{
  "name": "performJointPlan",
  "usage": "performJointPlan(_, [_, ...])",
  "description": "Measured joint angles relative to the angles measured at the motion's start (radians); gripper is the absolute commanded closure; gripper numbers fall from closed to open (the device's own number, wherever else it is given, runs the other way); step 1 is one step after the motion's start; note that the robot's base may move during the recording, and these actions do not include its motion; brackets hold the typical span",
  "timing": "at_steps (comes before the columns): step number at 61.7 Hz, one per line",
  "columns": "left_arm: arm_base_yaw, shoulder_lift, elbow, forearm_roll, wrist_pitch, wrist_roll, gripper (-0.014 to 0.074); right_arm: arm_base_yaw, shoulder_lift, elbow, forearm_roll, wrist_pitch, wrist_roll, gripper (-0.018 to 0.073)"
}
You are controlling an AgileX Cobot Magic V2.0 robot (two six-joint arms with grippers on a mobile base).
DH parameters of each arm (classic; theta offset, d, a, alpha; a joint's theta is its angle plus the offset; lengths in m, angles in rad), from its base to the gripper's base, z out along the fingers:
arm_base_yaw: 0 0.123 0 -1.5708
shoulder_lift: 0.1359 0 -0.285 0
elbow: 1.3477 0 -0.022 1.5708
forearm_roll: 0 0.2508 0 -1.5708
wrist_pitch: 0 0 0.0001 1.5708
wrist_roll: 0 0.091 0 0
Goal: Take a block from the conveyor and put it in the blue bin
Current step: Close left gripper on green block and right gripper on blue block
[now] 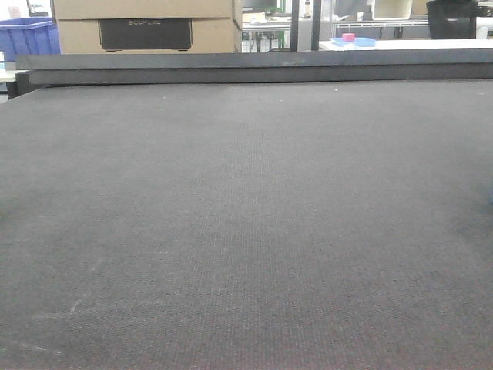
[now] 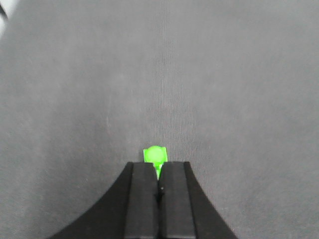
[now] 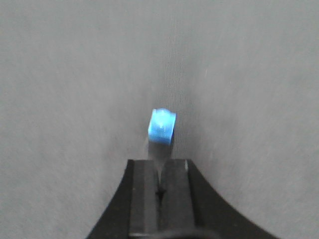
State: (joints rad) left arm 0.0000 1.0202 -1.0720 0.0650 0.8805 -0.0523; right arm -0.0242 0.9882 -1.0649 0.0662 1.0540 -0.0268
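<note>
1. The conveyor (image 1: 246,231) fills the front view as a broad dark grey woven belt with pale scuffs near its near left corner. A long dark rail (image 1: 254,65) runs along its far edge.
2. The blue bin (image 1: 27,38) stands beyond the far left corner of the conveyor, behind the rail, and only part of it is in view.
3. A cardboard box (image 1: 146,27) sits just right of the bin, also past the rail. Further right, on a white surface, a small pink object (image 1: 348,37) rests on a blue dish (image 1: 362,42).
4. The left gripper (image 2: 158,167) hangs over bare belt with its two black fingers pressed together. A small green piece (image 2: 154,154) pokes out at the tips, and a thin green sliver runs down between them.
5. The right gripper (image 3: 158,164) is likewise closed over the belt, with a small blue piece (image 3: 162,125) standing out past its tips on a dark stem.
6. I cannot tell whether either coloured piece is a gripped block or part of the gripper.
</note>
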Motion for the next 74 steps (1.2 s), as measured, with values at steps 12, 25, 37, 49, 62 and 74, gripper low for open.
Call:
performJointPlan(12, [0.0, 0.115, -0.011, -0.006, 0.015, 0.0, 0.0707, 0.0, 0.188, -0.004, 0.002, 0.016, 0.088, 0.0699])
performJointPlan(25, [0.0, 0.154, -0.011, -0.036, 0.036, 0.0, 0.0707, 0.0, 0.391, -0.053, 0.003, 0.024, 0.129, 0.0323])
performJointPlan(37, [0.0, 0.157, -0.011, -0.05, 0.044, 0.0, 0.0707, 0.0, 0.548, -0.083, 0.003, -0.035, 0.135, 0.0147])
performJointPlan(49, [0.0, 0.157, -0.011, -0.058, 0.055, 0.0, 0.0707, -0.004, 0.679, -0.085, -0.003, -0.078, 0.135, 0.0148])
performJointPlan(62, [0.0, 0.157, -0.011, -0.058, 0.081, 0.0, 0.0707, -0.009, 0.744, -0.085, -0.005, -0.103, 0.138, 0.0344])
performJointPlan(74, [0.001, 0.175, -0.023, -0.065, 0.132, -0.113, 0.0707, -0.009, 0.746, -0.097, -0.007, -0.1, 0.14, 0.0725])
